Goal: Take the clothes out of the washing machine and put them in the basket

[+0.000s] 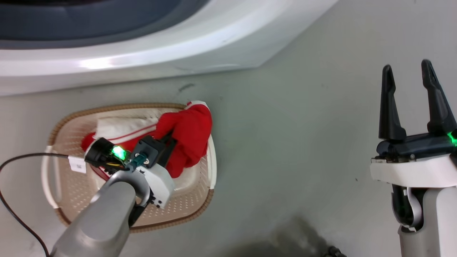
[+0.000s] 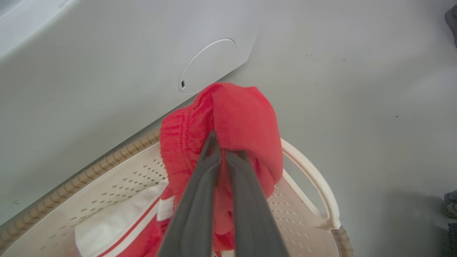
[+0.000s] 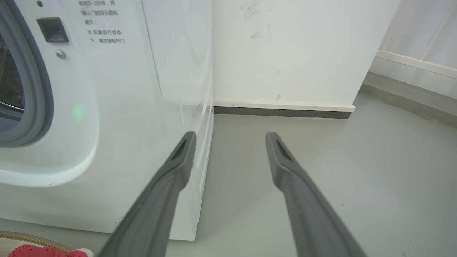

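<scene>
In the head view the basket [image 1: 117, 107] stands on the grey floor at about 8 o'clock, just before the washing machine [image 1: 142, 60], which runs along the top from 10 to 1 o'clock. The striped jersey [image 1: 121, 135] lies inside the basket, near its 10 o'clock side. The left gripper [image 2: 221, 144] is pressed together on a fold of the plain red garment [image 2: 246, 117] and holds it above the basket's 2 o'clock part. The cloth hangs down into the basket and comes close to the cream rim there. I cannot tell if some of it touches the rim.

The right gripper [image 1: 407, 71] waits at 3 o'clock, well apart from the basket, with its fingers spread and nothing between them.

I judge the task nearly complete: one garment is placed, and the second needs only to be let go — preferably a little more toward the basket's centre, so it does not slide over the edge. In the right wrist view the drum is only a dark strip at 9 o'clock, so whether it is empty I cannot say.
</scene>
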You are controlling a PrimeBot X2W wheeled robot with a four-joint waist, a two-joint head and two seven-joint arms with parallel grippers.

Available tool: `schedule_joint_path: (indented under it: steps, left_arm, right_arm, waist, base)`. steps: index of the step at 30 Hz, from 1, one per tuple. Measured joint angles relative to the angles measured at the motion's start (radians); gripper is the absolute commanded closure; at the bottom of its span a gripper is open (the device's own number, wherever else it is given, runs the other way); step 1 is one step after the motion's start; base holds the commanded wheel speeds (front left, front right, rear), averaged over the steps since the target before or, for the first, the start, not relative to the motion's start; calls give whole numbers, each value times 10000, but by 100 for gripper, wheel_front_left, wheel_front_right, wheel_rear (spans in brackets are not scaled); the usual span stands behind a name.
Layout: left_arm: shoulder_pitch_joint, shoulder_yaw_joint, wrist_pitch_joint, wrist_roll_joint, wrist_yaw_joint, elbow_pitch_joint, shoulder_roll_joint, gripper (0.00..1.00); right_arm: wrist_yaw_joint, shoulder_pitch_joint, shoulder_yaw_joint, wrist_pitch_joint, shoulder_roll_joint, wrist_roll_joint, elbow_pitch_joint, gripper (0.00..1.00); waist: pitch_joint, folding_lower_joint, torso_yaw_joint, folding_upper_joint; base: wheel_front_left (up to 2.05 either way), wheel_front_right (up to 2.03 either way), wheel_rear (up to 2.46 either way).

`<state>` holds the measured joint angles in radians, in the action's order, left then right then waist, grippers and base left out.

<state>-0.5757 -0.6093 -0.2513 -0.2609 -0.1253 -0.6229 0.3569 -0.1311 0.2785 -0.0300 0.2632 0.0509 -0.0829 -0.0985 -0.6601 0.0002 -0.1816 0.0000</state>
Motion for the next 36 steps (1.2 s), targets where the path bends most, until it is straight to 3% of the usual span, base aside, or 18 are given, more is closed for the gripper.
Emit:
schedule_joint_path:
  steps: [13,23,24,25,36]
  left_arm:
    - [-1536,-397,-90,123,-38,-2706,407,100]
    - [-1936,-466,-117,261,-38,-3699,573,100]
    - [-1939,-472,-117,217,-38,-3779,560,41]
    - [-1964,-458,-117,199,-38,-3820,531,0]
    - [-1615,-21,-117,-272,-40,-2150,416,0]
  right_arm:
    - [-2,344,297,0,0,-600,-242,0]
    - [-2,483,518,0,-2,-924,-385,0]
    - [0,482,525,0,-2,-924,-385,0]
    - [-2,482,527,0,-2,-922,-378,0]
    - [0,511,211,0,-4,-512,-94,0]
  waist:
    - [-1747,-1,-1014,0]
    - [-2416,0,-1697,0]
    - [-2418,-1,-1717,0]
    - [-2406,-1,-1715,0]
    - [-1478,-1,-1323,0]
  base:
    - [0,0,0]
    - [0,0,0]
    - [0,0,0]
    - [0,0,0]
    - [0,0,0]
